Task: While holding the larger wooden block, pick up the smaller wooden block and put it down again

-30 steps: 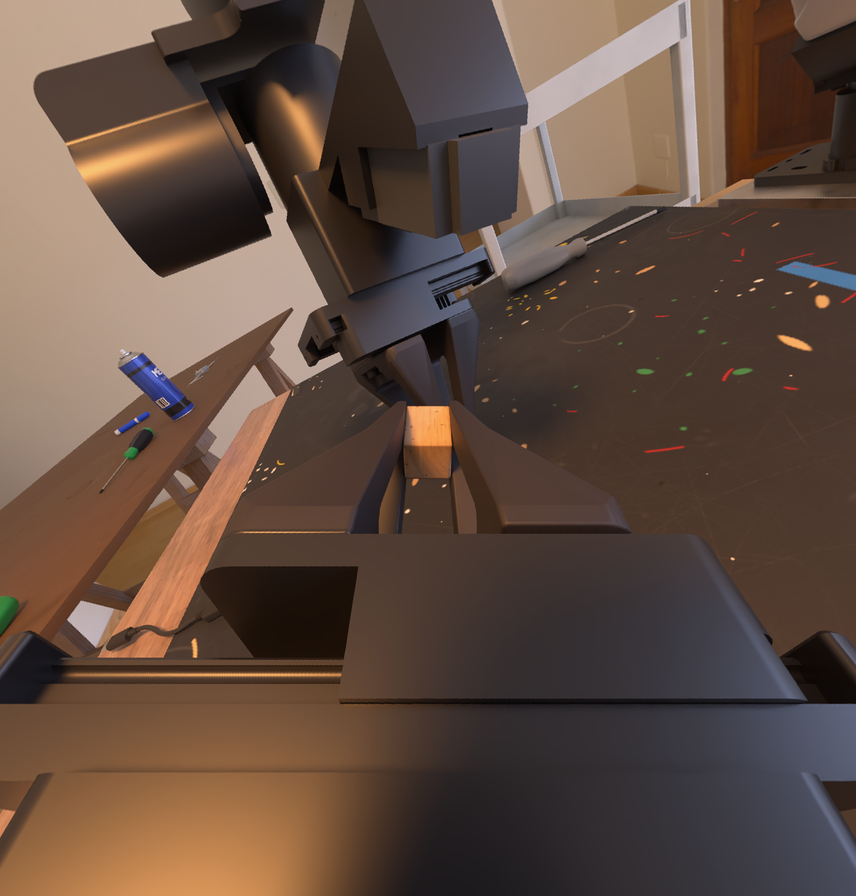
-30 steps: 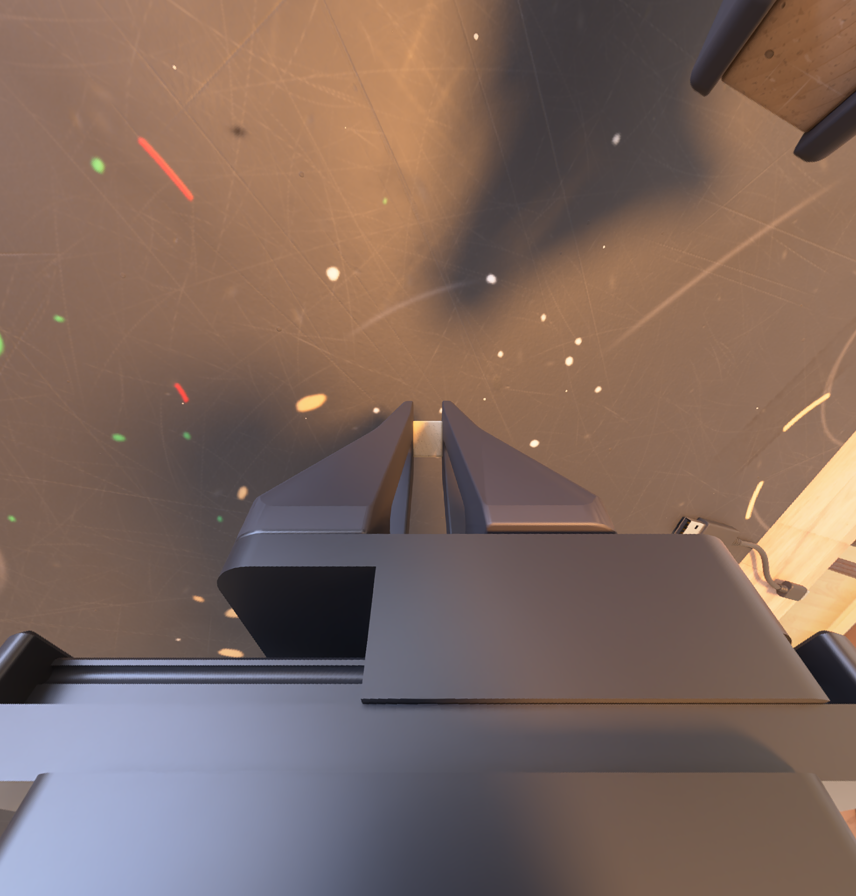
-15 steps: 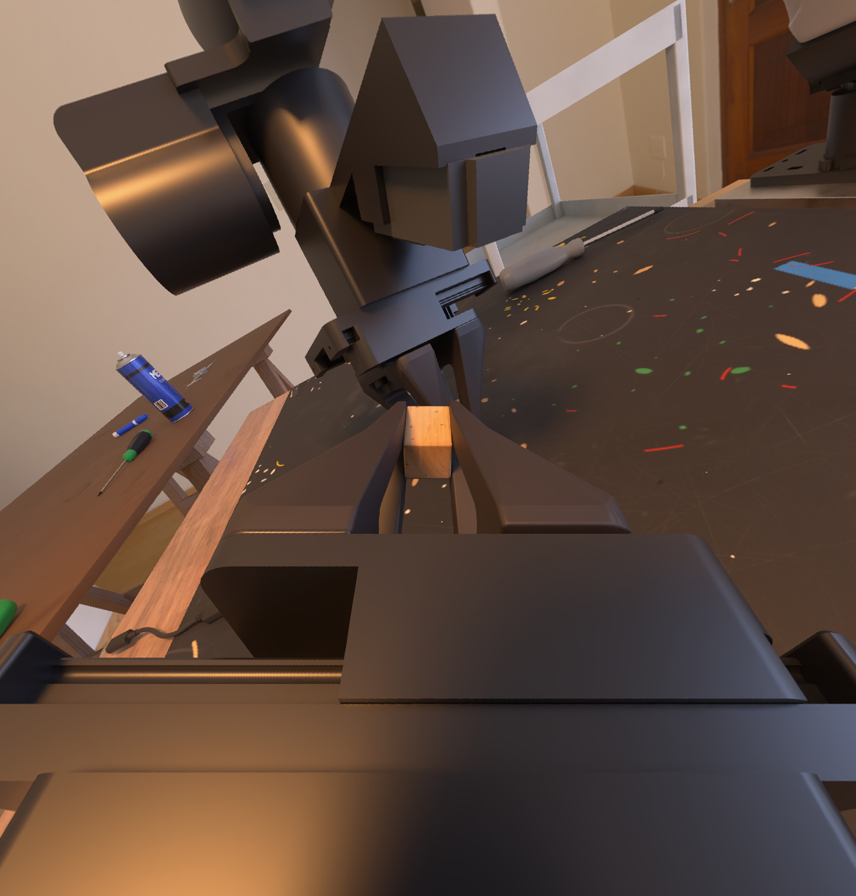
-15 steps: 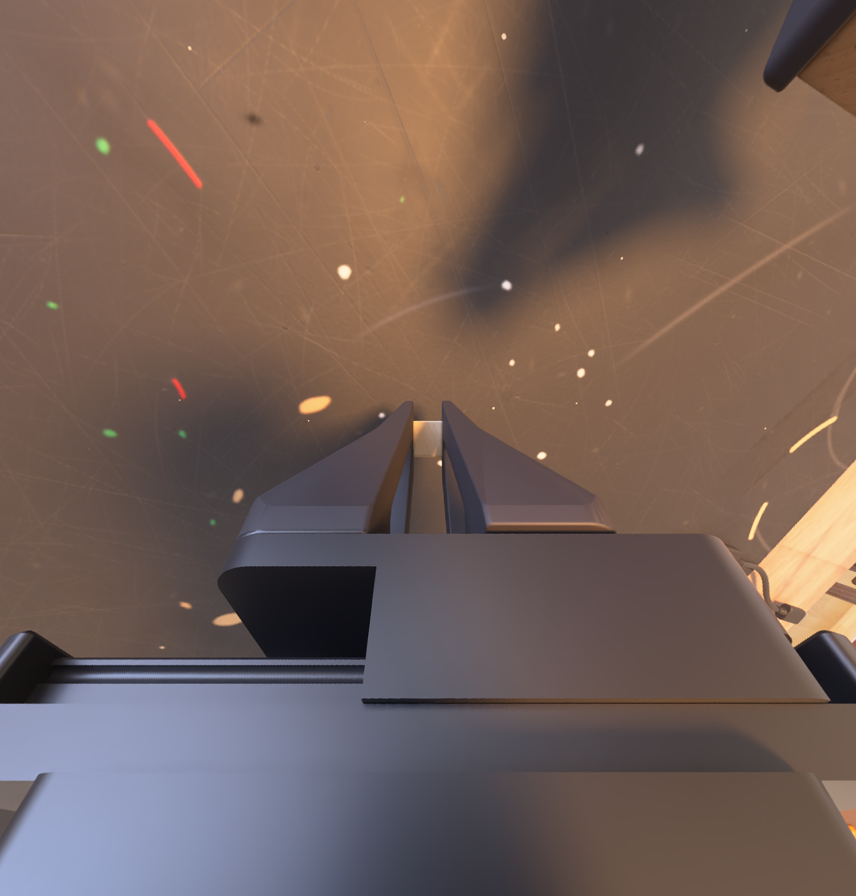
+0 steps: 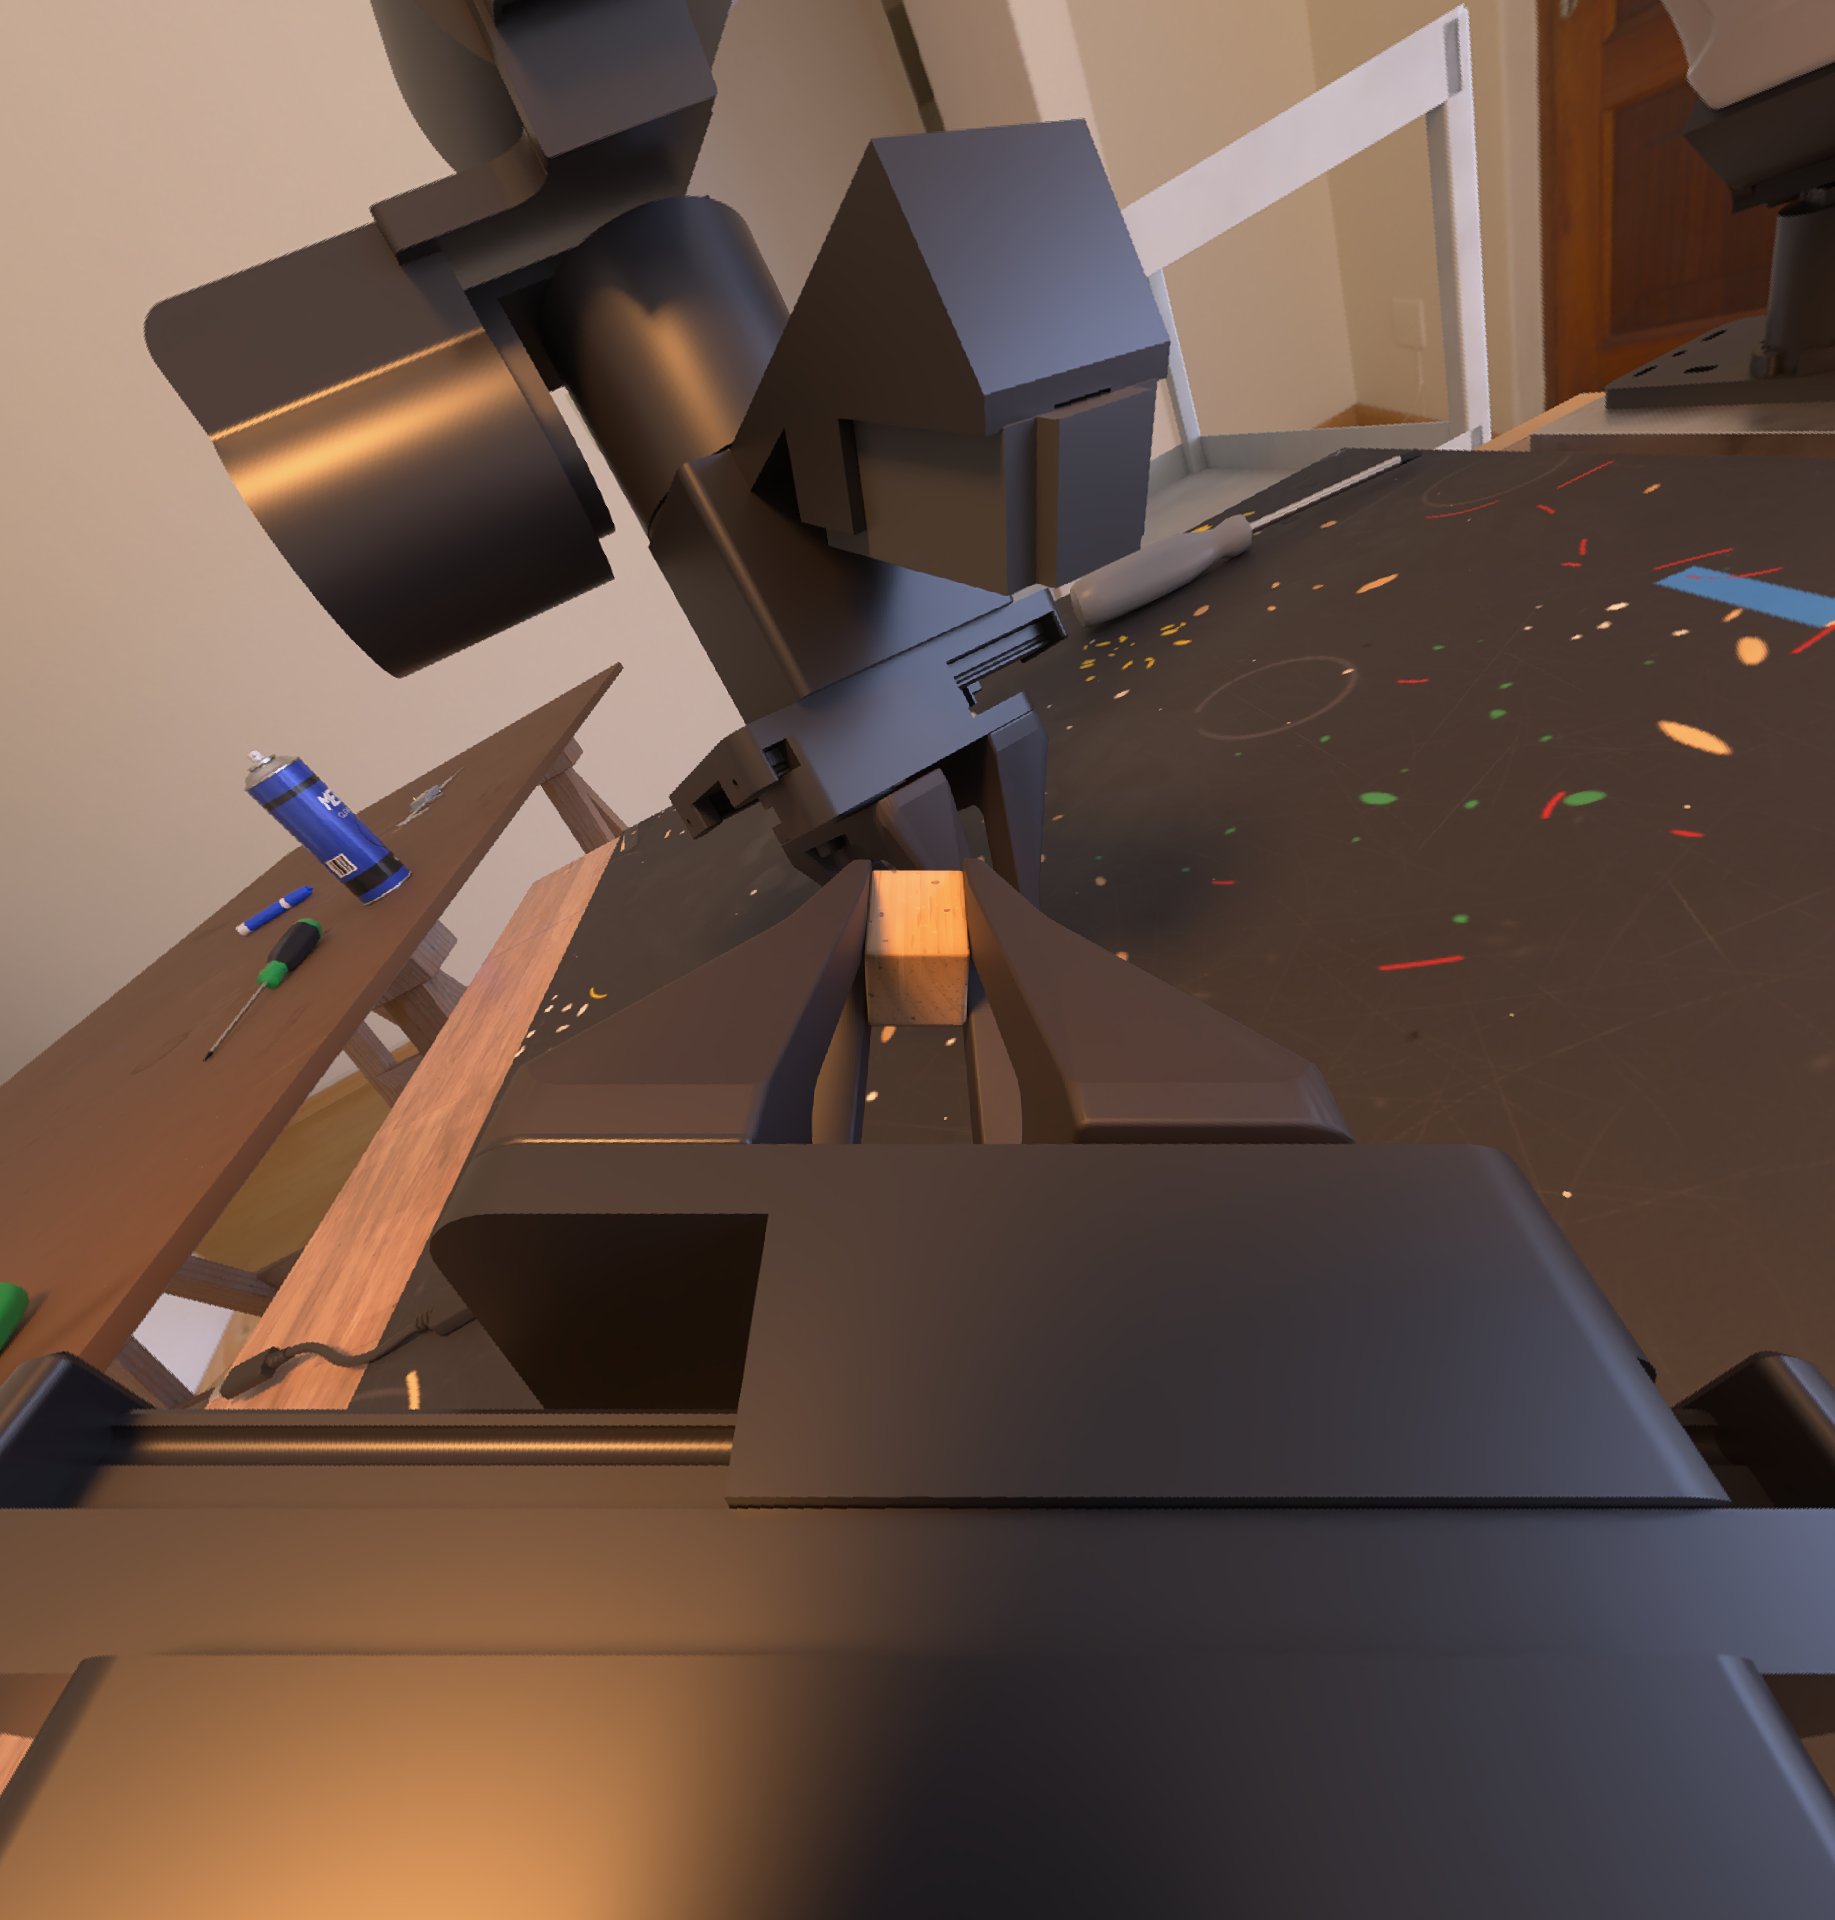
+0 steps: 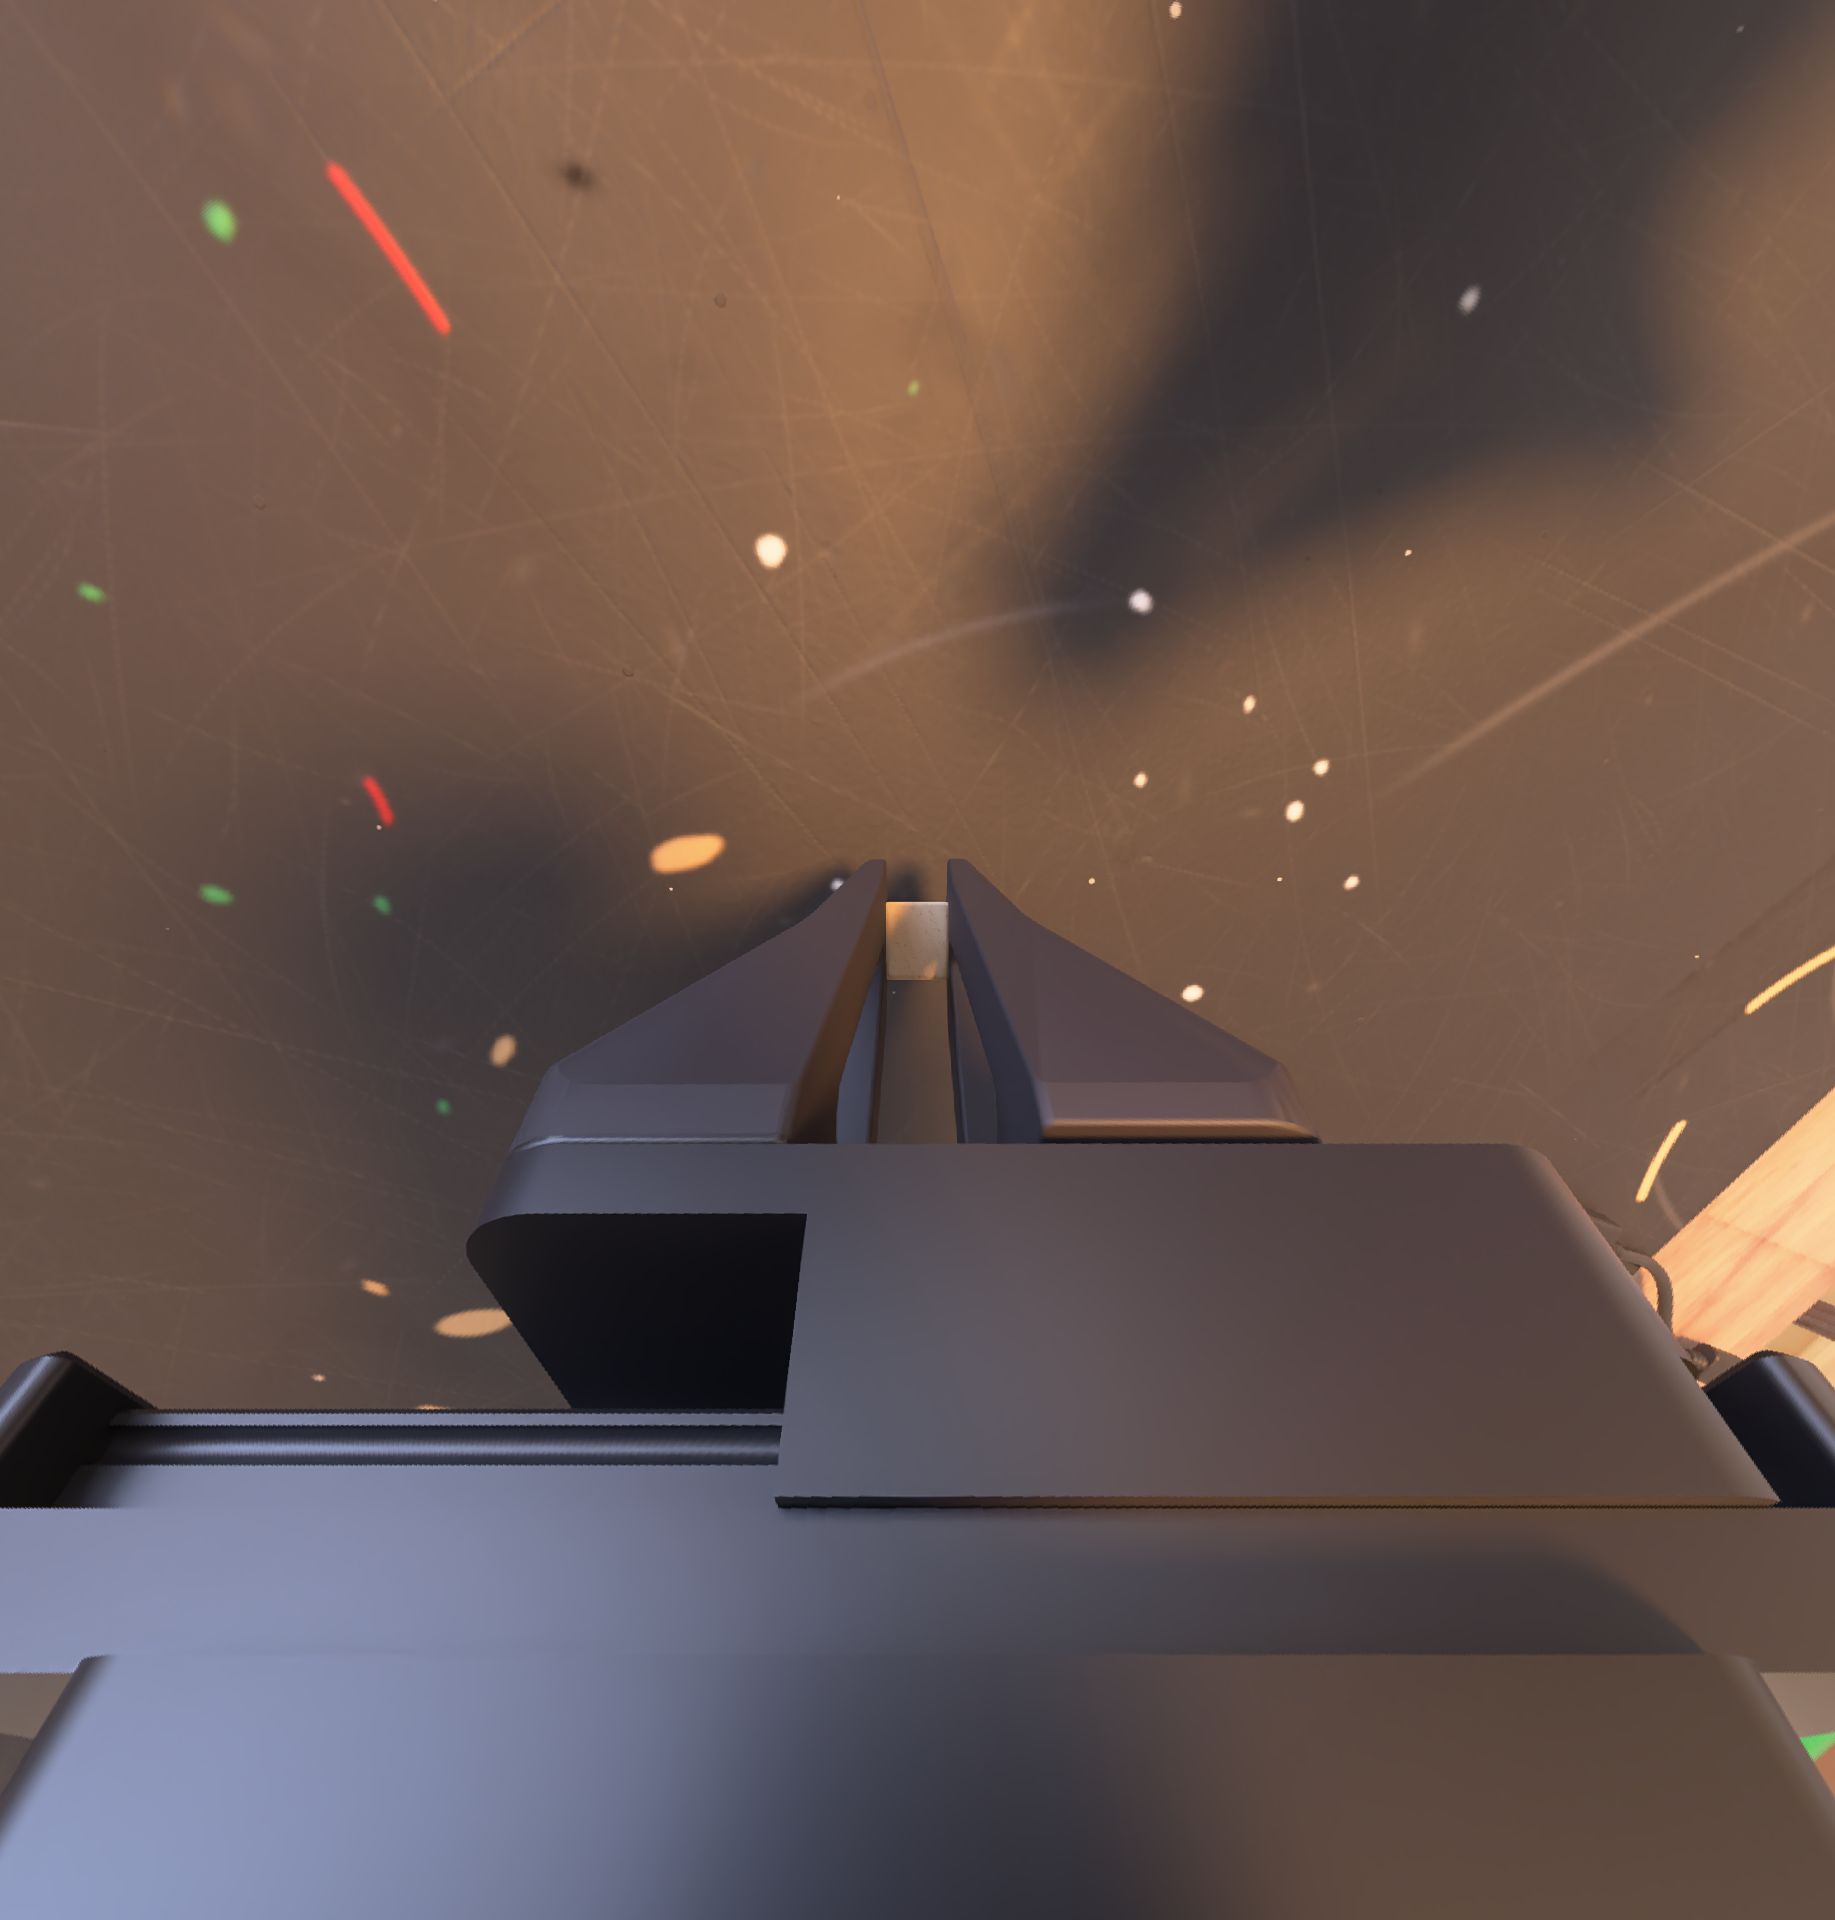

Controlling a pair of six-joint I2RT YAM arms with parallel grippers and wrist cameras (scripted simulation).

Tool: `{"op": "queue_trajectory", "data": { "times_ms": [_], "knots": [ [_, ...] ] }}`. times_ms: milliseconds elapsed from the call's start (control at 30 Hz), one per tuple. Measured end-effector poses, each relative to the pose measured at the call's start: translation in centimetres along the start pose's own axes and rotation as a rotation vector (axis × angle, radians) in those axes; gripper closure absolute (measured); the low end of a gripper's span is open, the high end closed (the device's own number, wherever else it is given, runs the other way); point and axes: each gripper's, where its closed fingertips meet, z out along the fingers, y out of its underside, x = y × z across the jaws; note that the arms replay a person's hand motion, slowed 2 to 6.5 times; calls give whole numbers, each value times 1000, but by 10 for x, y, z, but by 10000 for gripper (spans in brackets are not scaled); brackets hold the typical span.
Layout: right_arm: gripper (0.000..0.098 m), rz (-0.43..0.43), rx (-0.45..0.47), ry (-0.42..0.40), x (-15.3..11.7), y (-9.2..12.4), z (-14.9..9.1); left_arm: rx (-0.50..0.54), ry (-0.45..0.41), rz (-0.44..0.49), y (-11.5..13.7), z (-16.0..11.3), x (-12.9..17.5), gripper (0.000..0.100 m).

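Note:
In the left wrist view my left gripper [image 5: 918, 873] is shut on the larger wooden block [image 5: 915, 945], a light square-ended piece held between the fingertips above the dark speckled table [image 5: 1515, 935]. The right arm [image 5: 892, 582] hangs just beyond the block, its fingers pointing down at the table. In the right wrist view my right gripper [image 6: 915, 868] is shut on the smaller wooden block [image 6: 915, 940], a pale little cube, close above the table [image 6: 580, 520]. The gripper's shadow lies right under it.
A grey-handled screwdriver [image 5: 1162, 566] and a blue strip [image 5: 1765, 597] lie at the table's far side. A wooden rail [image 5: 445, 1091] edges the table on the left. Beyond it, a bench holds a blue spray can [image 5: 321, 826], a blue marker [image 5: 274, 909] and a green-handled screwdriver [image 5: 279, 961].
My right gripper has come down closer to the table with the small block in it. The left gripper and its block have slid out of the right wrist view's top corner.

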Motion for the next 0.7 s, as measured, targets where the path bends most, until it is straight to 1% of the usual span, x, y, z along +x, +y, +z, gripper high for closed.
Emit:
{"op": "queue_trajectory", "data": {
  "times_ms": [200,500,533,633,700],
  "knots": [
    [883,-23,-11,-20,-1,1,1,0,0,0,0,0,0,861],
    [877,-19,-12,-51,1,1,2,2,0,1,-1,0,0,861],
    [845,-20,-14,-53,0,1,2,2,0,2,-1,0,0,861],
    [703,-17,-15,-59,0,1,2,2,0,1,-1,0,0,861],
    [656,-10,-14,-60,0,1,1,2,0,1,-1,0,0,861]
  ]
}}
